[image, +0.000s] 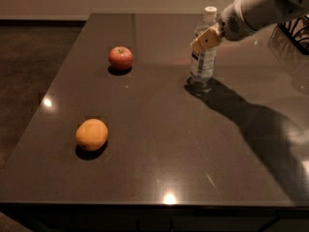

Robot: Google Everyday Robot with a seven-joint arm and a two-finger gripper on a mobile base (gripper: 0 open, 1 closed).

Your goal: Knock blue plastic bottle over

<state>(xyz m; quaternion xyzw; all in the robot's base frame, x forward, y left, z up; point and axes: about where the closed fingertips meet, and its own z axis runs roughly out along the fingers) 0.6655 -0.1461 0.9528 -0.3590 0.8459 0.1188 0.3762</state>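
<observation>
a blue plastic bottle (203,65) is standing upright on the dark glossy table (159,149) in the upper right of the frame, its white cap (210,10) showing near the top edge. the end effector (207,39) is sitting against the bottle's upper half, just below the cap, its tan tip lying across the front of the bottle; whether it is open, closed or gripping the bottle cannot be told from this angle. the pale arm (263,7) is reaching in from the upper right corner and is casting a broad shadow (251,124) that is running from the bottle's base toward the lower right. a red apple (120,58) is resting left of the bottle, well apart from it, in the upper middle of the frame. an orange (91,134) is lying in the lower left, near the table's left edge and apart from the apple.
</observation>
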